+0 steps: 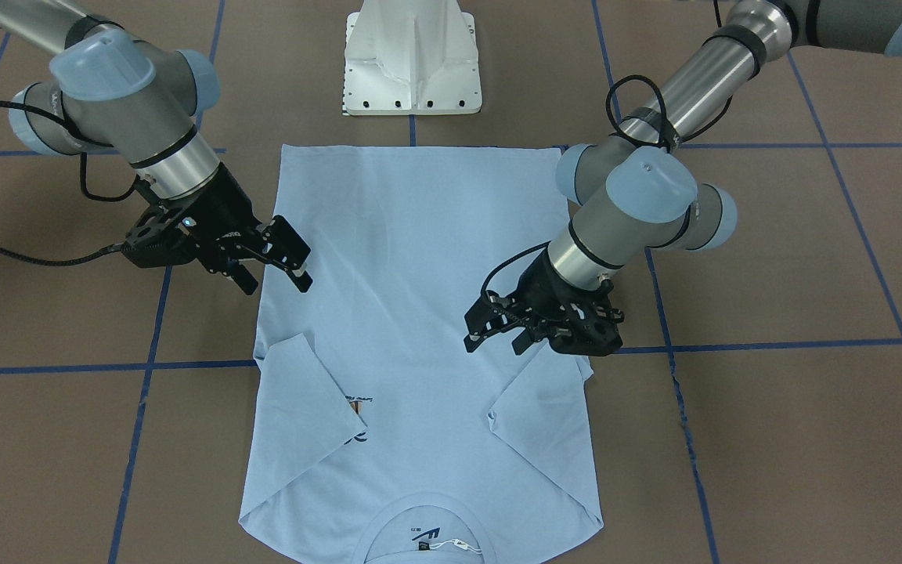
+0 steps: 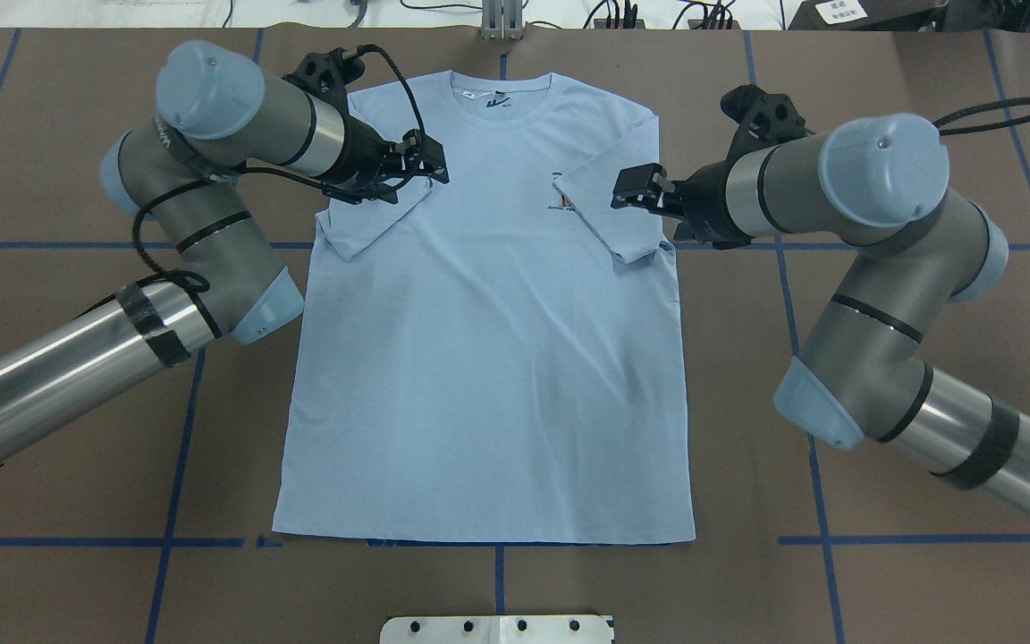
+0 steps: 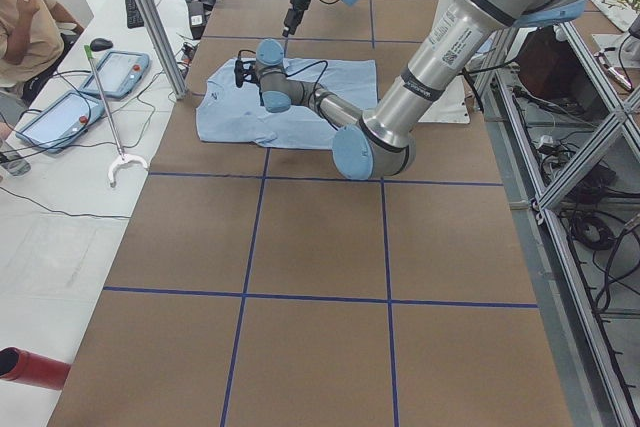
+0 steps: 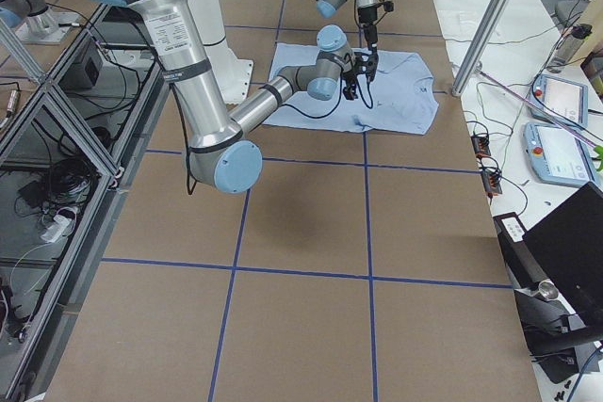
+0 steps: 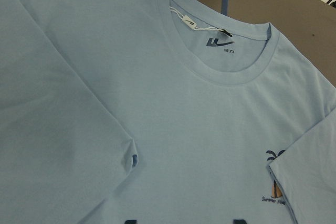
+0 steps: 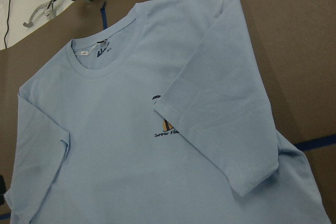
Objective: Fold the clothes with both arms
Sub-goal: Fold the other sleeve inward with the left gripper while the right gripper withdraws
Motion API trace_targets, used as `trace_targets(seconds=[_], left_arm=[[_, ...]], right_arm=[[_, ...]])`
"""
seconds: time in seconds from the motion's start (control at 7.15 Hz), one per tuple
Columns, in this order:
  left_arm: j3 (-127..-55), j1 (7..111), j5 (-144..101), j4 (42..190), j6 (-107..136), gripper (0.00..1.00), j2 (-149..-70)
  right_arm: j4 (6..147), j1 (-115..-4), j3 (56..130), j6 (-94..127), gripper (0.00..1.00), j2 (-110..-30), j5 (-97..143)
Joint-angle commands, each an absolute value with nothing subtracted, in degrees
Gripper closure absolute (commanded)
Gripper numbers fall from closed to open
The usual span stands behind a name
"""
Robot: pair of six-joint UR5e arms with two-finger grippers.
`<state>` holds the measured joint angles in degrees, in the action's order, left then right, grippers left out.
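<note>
The light blue t-shirt (image 2: 479, 358) is lying flat and face up on the brown table (image 2: 837, 295), right under both claws. The left claw (image 2: 426, 161) is hanging just above the shirt with its fingers wide apart and holding nothing. The left sleeve (image 2: 372, 215) is lying folded in over the shirt, just below this claw. The right claw (image 2: 629, 186) is also hanging open and empty over the other folded sleeve (image 2: 609, 215). That sleeve is covering part of the small chest print (image 6: 165, 129) next to the right claw's tips. The print is showing a palm tree and the words "Summer Vi", with the rest hidden. Past both claws, a dark logo (image 5: 219, 43) is sitting inside the collar, with tiny writing too small to read.
</note>
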<state>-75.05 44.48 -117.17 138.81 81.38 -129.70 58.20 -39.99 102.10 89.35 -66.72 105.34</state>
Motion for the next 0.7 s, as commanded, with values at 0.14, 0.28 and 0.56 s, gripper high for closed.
trace_targets(seconds=[0.14, 0.28, 0.56], left_arm=[[-88.8, 44.1, -122.7, 134.8, 82.3, 0.16, -120.5], [-89.4, 43.9, -122.9, 135.1, 81.9, 0.16, -118.2], [-89.6, 43.9, -122.8, 134.9, 82.5, 0.14, -118.4]], right_arm=[[81.8, -16.9, 118.5, 105.6, 0.01, -72.3, 83.9], [81.8, -11.3, 120.3, 109.2, 0.01, -76.5, 81.2], [81.8, -4.0, 121.0, 118.8, 0.06, -83.6, 76.2]])
